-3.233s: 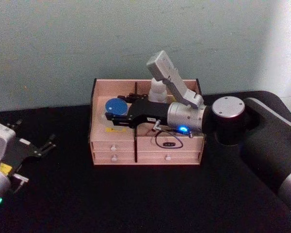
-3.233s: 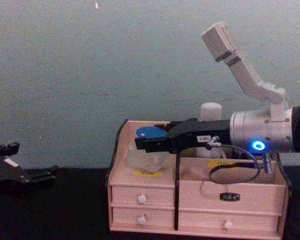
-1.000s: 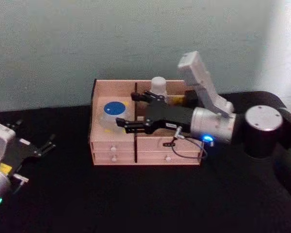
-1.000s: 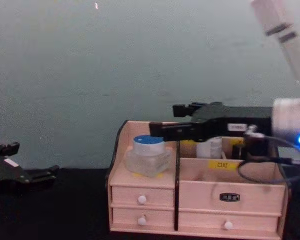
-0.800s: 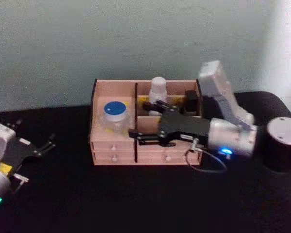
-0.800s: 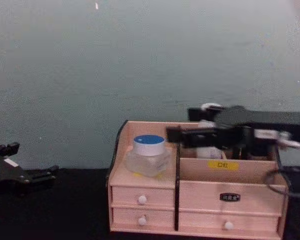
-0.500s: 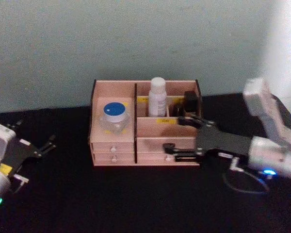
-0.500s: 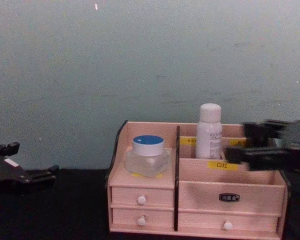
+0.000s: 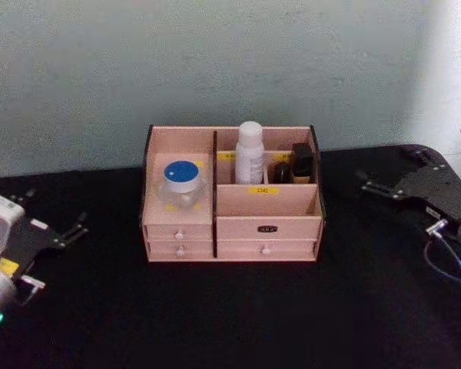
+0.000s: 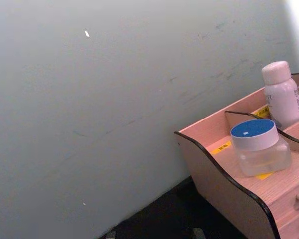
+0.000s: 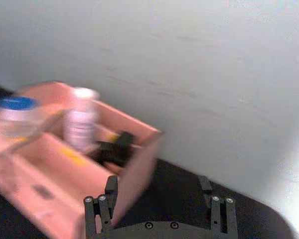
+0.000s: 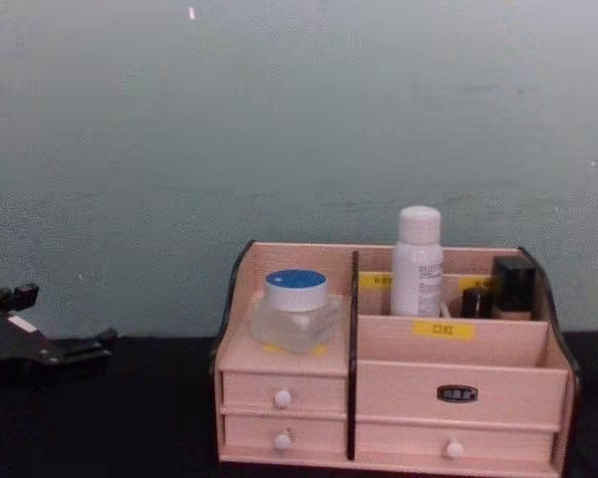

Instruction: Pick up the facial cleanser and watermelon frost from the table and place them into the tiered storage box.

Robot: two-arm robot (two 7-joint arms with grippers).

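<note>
The tiered storage box stands at the middle of the black table against the wall. The watermelon frost, a clear jar with a blue lid, sits upright on the box's left shelf. In the back middle compartment the facial cleanser stands upright, white and slim. My right gripper hovers open and empty to the right of the box, well apart from it; its wrist view has the open gripper facing the box. My left gripper rests open at the far left.
Two small black containers stand in the box's back right compartment. Three white-knobbed drawers face me. A pale wall runs close behind the box. A thin cable loop hangs from the right arm. Black tabletop spreads in front.
My right gripper let go of the jar on the left shelf, rose and swung away to the right of the box. The left arm has stayed put.
</note>
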